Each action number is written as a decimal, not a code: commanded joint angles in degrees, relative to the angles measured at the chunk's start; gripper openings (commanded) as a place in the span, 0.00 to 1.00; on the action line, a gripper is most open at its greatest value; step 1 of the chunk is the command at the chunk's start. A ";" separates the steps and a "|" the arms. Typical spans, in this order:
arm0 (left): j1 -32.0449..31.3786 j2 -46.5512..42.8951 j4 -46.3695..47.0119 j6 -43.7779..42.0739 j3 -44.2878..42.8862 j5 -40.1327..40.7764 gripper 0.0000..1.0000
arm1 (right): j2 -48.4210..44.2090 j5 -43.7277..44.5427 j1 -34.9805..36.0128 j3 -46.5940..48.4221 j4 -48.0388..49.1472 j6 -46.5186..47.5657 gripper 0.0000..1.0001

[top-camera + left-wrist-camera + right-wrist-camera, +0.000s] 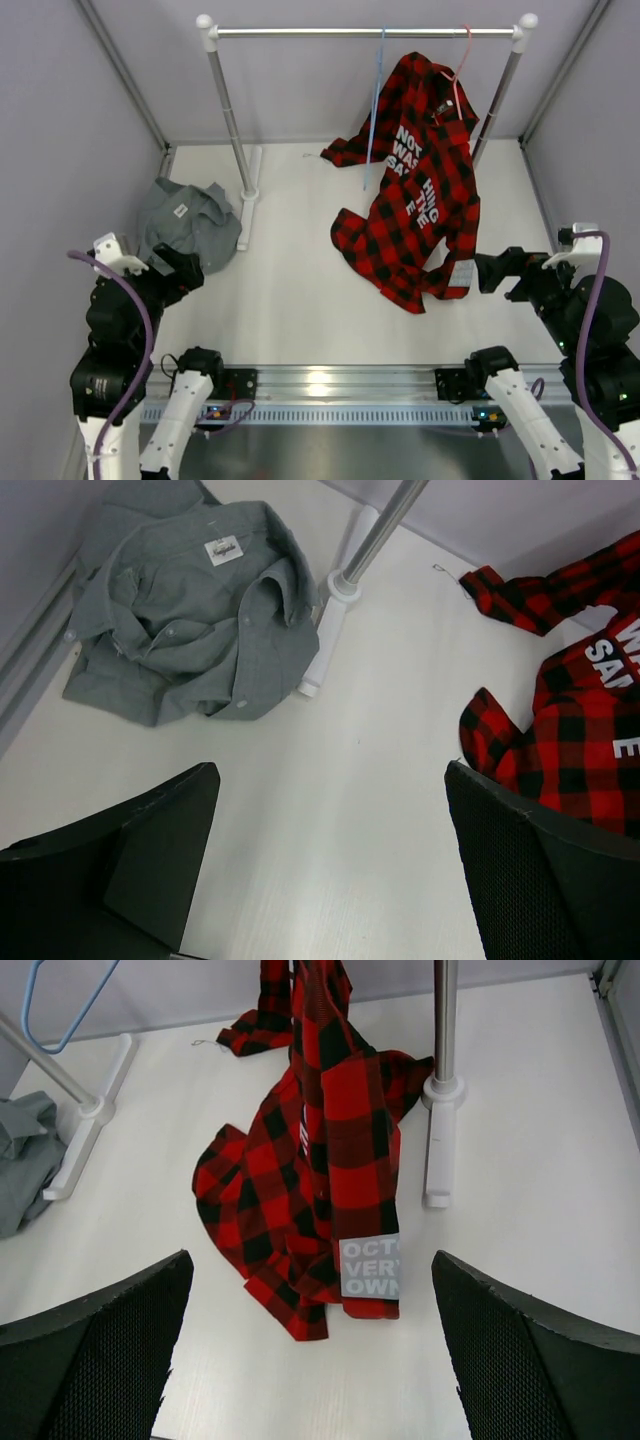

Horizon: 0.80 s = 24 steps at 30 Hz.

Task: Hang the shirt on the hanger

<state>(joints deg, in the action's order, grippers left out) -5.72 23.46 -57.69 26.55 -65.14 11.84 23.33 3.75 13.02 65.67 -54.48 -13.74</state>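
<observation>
The grey shirt (185, 225) lies crumpled on the counter (300, 290) at the far left, close to the left wall. Its collar is spread and its white neck label (224, 550) faces up. One edge of the fabric reaches the white foot (322, 645) of the left post of the clothes rail (365, 32).

The light-blue hanger (376, 100) hangs by its hook from the horizontal bar of the rail, right of centre. It carries no garment. It is seen nearly edge-on in the top view and is well apart from the grey shirt.

Just beside it, to the right, a pink hanger (462, 60) hangs on the same bar and carries a red-and-black plaid shirt (420, 190) with white lettering. The lower part of the plaid shirt trails down onto the counter, and one sleeve lies spread toward the far edge.

The left hand (178, 266) sits at the near left, close to the near edge of the grey shirt. Its wrist view shows bare counter between the fingers and the fabric. Its fingers stand fully apart and grip nothing.

The right hand (497, 270) sits at the near right, near the hem of the plaid shirt but clear of it. Its fingers are likewise spread wide, with nothing between them.
</observation>
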 commanded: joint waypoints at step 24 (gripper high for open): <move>19.86 65.04 12.52 15.11 -11.06 9.08 0.98 | -4.70 -16.76 0.78 -6.16 9.82 -2.96 0.99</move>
<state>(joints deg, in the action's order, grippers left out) 13.47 87.11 -45.32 42.98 -74.46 22.94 20.10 -11.31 13.02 60.51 -49.56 -16.23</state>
